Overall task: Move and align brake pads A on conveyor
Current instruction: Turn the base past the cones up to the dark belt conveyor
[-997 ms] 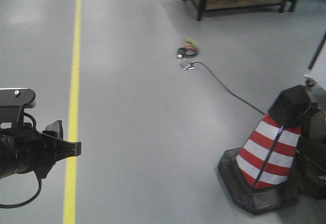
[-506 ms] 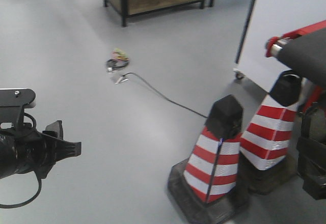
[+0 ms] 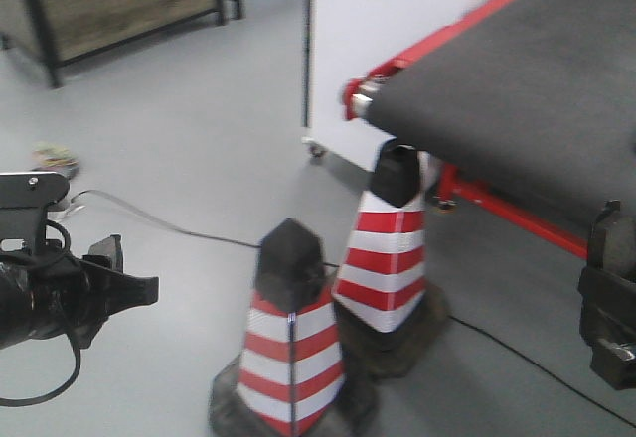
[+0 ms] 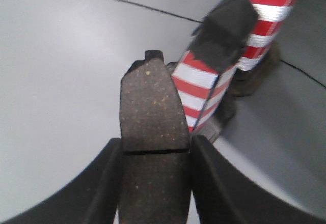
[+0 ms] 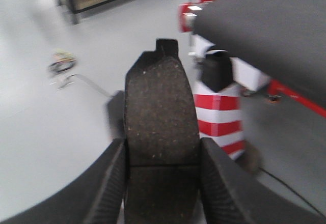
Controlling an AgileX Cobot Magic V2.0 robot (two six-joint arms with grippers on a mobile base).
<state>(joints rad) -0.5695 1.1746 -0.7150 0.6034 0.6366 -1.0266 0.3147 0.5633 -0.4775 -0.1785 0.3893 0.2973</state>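
Observation:
A grey-brown brake pad A with a thin groove across it stands clamped between the fingers of my left gripper, above the grey floor. My right gripper is shut on another brake pad A in the same way. In the front view the left gripper juts in at the left edge and the right gripper at the right edge. The conveyor, a dark felt-like belt with red edge strips, lies ahead to the upper right and also shows in the right wrist view as conveyor.
Two red-and-white cones stand on the floor between me and the belt's end. A white panel stands behind the belt. A wooden cabinet is at the back left. A black cable runs across the floor.
The front view has swung right: the cones slid left across the frame and the conveyor came partly into view. Both grippers hold the same pose.

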